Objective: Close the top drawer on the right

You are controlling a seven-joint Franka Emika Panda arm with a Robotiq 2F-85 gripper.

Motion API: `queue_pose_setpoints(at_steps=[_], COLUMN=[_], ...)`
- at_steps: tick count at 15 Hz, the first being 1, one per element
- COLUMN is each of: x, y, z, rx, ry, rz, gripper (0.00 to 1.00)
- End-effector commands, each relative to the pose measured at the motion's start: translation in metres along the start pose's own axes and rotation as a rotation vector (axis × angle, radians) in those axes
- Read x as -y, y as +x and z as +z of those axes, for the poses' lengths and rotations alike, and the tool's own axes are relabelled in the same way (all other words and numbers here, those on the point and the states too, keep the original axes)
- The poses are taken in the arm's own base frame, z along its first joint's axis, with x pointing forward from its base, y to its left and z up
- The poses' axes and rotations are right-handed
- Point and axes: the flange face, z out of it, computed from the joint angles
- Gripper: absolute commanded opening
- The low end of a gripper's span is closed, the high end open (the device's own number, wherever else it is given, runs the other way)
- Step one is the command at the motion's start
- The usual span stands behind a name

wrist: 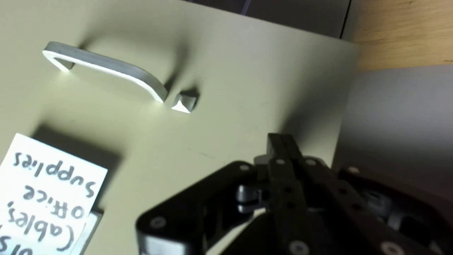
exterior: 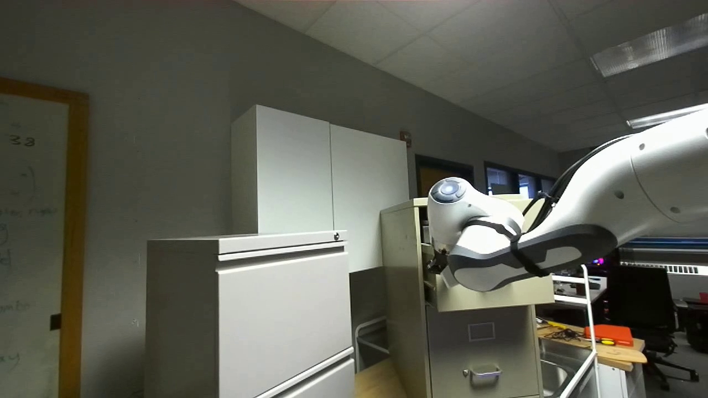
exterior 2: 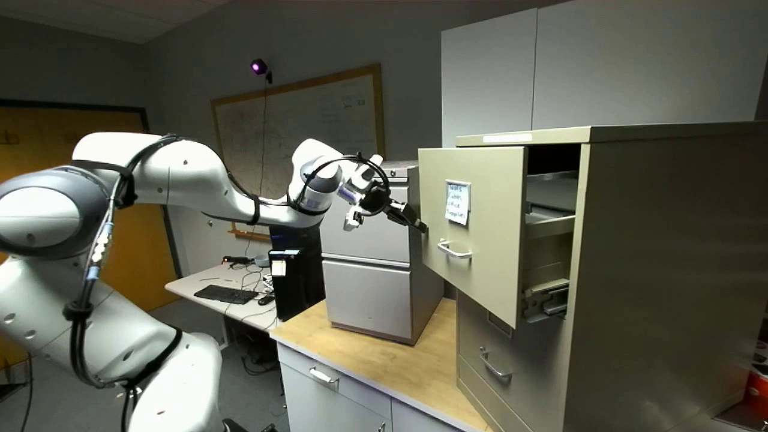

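The top drawer (exterior 2: 489, 276) of the beige filing cabinet (exterior 2: 660, 270) is pulled out. Its side and rail show in an exterior view. Its flat front also shows in an exterior view (exterior: 498, 296) and fills much of the wrist view (wrist: 219, 127). The front carries a metal handle (wrist: 109, 67), a small lock knob (wrist: 184, 102) and a paper label (wrist: 49, 198). My gripper (wrist: 283, 136) is shut and empty. Its fingertips (exterior 2: 423, 227) are at the drawer front, near the side edge by the grey cabinet. I cannot tell whether they touch it.
A grey-white cabinet (exterior 2: 367, 300) stands beside the filing cabinet on a wooden counter (exterior 2: 336, 345). It is close to the gripper. A lower beige drawer has a handle (exterior 2: 495, 365). White wall cabinets (exterior: 293, 171) hang behind. A white rack (exterior: 589, 320) stands nearby.
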Motion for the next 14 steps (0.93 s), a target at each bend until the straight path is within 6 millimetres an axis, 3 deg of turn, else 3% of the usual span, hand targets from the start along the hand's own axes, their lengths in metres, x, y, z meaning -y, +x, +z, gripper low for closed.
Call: queue_pose_setpoints(at_steps=[1, 8, 14], x=[0.017, 0.044, 0.052], y=[0.031, 0.047, 0.067], z=[0.043, 0.086, 0.120], rx=[0.006, 0.025, 0.038], ry=[-0.066, -0.152, -0.181], rz=[-0.019, -0.080, -0.097], gripper=[0.00, 0.00, 0.00])
